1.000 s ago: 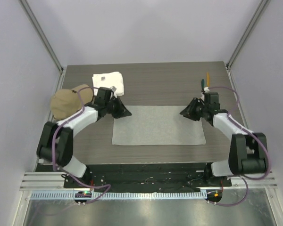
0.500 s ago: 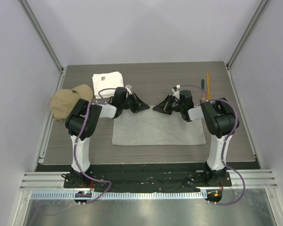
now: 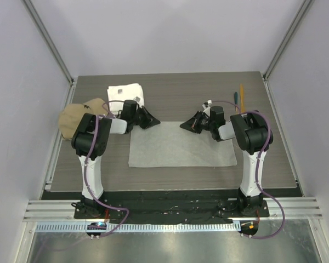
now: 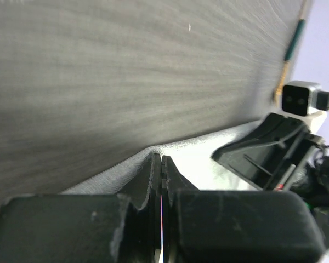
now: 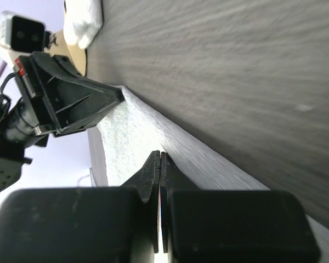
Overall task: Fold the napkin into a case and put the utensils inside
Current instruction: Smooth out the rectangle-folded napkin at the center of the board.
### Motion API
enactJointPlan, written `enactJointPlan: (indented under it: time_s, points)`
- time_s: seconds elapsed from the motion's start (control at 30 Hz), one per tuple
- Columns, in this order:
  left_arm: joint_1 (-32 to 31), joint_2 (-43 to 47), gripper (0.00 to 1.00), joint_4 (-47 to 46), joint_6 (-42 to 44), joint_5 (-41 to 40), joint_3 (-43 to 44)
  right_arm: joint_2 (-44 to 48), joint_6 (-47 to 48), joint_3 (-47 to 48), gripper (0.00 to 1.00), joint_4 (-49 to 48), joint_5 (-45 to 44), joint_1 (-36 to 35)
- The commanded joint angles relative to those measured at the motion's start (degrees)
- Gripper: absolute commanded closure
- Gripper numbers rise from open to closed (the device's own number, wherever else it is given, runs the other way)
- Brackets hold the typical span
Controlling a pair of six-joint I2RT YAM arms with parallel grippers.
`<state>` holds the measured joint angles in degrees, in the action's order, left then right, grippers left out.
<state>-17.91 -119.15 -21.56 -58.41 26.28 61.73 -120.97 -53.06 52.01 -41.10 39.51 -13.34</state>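
Note:
The light-grey napkin (image 3: 181, 147) lies flat mid-table. Both grippers sit low at its far edge, tips pointing at each other. My left gripper (image 3: 153, 121) is shut, and the cloth (image 4: 208, 159) rises in a small peak to its tips (image 4: 160, 159). Shut as well, my right gripper (image 3: 184, 126) pinches the lifted hem (image 5: 219, 164) at its tips (image 5: 160, 154). Two utensils lie at the far right: a teal-handled one (image 3: 236, 98) and an orange stick (image 3: 242, 92). No folded case shows.
A thick white towel (image 3: 126, 93) lies at the far left, with a tan cap (image 3: 79, 118) just in front of it by the table's left edge. Both arms' elbows stand over the table's near half beside the napkin.
Both grippers came in from the napkin's far corners toward its middle. The right gripper closed. In the last half second the left gripper drew back leftward and the napkin shifted slightly left.

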Motion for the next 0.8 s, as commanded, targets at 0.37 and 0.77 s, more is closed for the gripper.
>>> enactJointPlan:
  time_s: [0.37,0.77]
  points:
    - [-0.55,5.86,1.00,6.73,3.67,-1.06,4.72,-3.05,-3.02,5.56,0.99,0.49,-3.30,0.07]
    - [9.82,5.07,1.00,-2.16,1.29,-1.50,-3.90,-4.72,-1.61,6.44,0.99,1.73,-1.45,0.16]
